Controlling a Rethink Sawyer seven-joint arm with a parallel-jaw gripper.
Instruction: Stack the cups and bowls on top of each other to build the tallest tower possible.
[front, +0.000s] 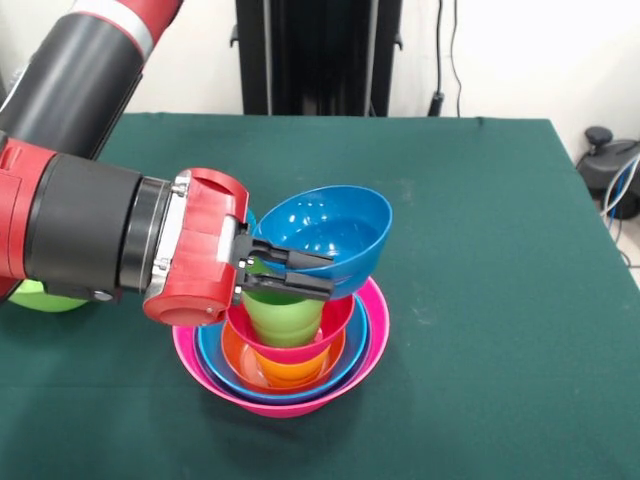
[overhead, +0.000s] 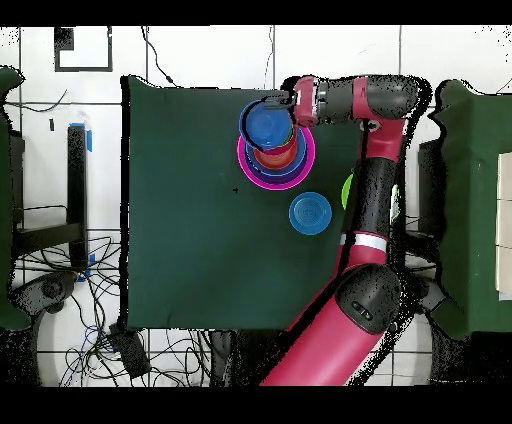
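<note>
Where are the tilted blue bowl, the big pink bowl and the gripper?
Tilted blue bowl (front: 335, 225): front view, on its inner wall.
Big pink bowl (front: 378, 335): front view, on its right rim.
Gripper (front: 325, 278): front view, between the fingertips at the blue bowl's rim.

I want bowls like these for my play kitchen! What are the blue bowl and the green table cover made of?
The blue bowl looks like glossy plastic: bright white light spots gleam on its smooth inside, and its wall is thin. The green table cover looks like matte cloth, maybe felt: it gives no shine and shows faint pale scuffs. I can't be sure from looks alone.
</note>
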